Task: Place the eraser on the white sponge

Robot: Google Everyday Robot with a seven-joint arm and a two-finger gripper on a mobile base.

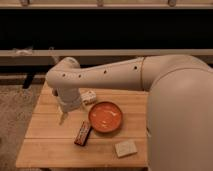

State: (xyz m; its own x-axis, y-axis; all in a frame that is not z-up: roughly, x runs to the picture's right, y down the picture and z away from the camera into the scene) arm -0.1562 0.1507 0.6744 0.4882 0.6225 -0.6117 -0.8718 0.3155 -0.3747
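We see the orange bowl (105, 116) near the middle of the wooden counter (47, 147), and we place everything from it. The eraser (83, 133) lies flat just left of the bowl and a little toward the front, close to its rim. The white sponge (125, 148) sits in front of the bowl, slightly to the right and apart from it. A white bottle (89, 96) lies behind the bowl's left edge. The claw (62, 117) hangs left of the bowl, pointing down over the counter, behind the eraser. It is well apart from the sponge, and its fingers stand wide and hold nothing.
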